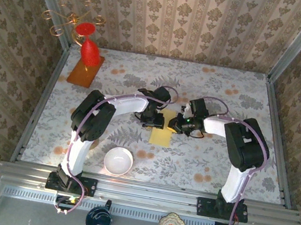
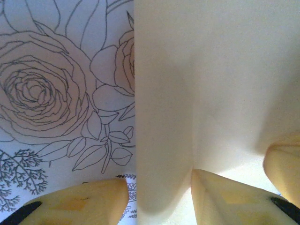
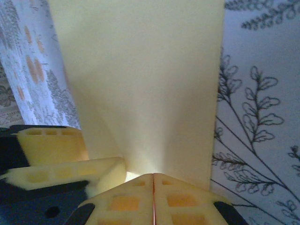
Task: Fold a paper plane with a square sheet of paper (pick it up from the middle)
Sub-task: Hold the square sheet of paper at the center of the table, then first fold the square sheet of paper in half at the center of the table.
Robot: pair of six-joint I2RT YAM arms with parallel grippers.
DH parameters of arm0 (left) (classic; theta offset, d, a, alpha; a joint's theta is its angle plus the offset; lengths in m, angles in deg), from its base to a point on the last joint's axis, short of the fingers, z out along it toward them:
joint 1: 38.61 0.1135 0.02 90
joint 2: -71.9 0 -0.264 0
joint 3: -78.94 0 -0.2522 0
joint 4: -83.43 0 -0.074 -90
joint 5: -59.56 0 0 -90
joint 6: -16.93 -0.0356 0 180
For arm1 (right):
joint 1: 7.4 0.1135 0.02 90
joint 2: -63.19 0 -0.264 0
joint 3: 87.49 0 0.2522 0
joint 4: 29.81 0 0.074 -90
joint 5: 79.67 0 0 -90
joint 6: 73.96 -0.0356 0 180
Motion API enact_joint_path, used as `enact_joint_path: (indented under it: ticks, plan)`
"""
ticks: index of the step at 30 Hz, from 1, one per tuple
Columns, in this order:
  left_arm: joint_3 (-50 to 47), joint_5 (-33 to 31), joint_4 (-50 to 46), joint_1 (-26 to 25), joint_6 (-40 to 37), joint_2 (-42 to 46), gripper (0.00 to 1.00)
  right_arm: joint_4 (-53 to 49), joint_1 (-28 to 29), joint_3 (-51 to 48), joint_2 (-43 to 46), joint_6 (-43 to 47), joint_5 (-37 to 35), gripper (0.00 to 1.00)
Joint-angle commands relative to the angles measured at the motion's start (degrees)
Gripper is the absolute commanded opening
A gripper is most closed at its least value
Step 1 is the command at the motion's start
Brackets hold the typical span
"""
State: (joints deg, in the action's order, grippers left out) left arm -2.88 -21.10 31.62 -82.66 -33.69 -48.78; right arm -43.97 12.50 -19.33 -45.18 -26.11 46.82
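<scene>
Yellow sheet (image 1: 162, 135) on table (image 1: 228, 103); right gripper (image 3: 153, 179) jaws nearly closed, pinching its middle; left gripper (image 2: 159, 186) jaws part open, straddling sheet edge.

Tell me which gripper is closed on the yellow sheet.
The right gripper: its fingertips nearly meet, pinching the square sheet of paper. The left gripper has its fingers apart, one either side of the sheet's edge.

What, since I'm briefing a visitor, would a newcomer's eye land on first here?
The pale yellow paper at the table's centre, where the left gripper and right gripper meet near its middle. Next, the red ornament on an orange-brown board in the far left corner.
</scene>
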Motion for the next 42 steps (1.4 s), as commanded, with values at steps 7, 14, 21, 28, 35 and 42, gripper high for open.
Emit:
enact_joint_path:
  ticks: [7,14,21,28,35,42]
  plan:
    - [-5.8,4.6,4.1,-2.4,-0.2,-11.8,0.45,-7.5,0.1,1.0,-3.5,3.5,-3.6,0.06]
    - [-5.5,3.3,3.4,0.7,-0.6,1.7,0.45,-9.9,-0.2,-0.3,-5.8,7.3,-5.6,0.04]
    - [-6.1,3.5,5.6,5.1,-3.7,16.2,0.53,-6.7,-0.3,-0.9,-7.2,10.3,-3.0,0.04]
    - [-7.3,15.8,14.0,4.8,-0.8,15.2,0.43,-6.1,-0.3,-0.7,-8.2,11.1,-3.9,0.04]
    - [-7.6,18.3,16.2,3.6,2.4,9.4,0.24,-6.5,-0.4,-1.1,-8.9,11.1,-4.7,0.04]
    - [-7.6,19.3,16.3,3.7,2.1,6.3,0.12,-7.1,-0.3,-1.1,-9.3,11.2,-5.4,0.03]
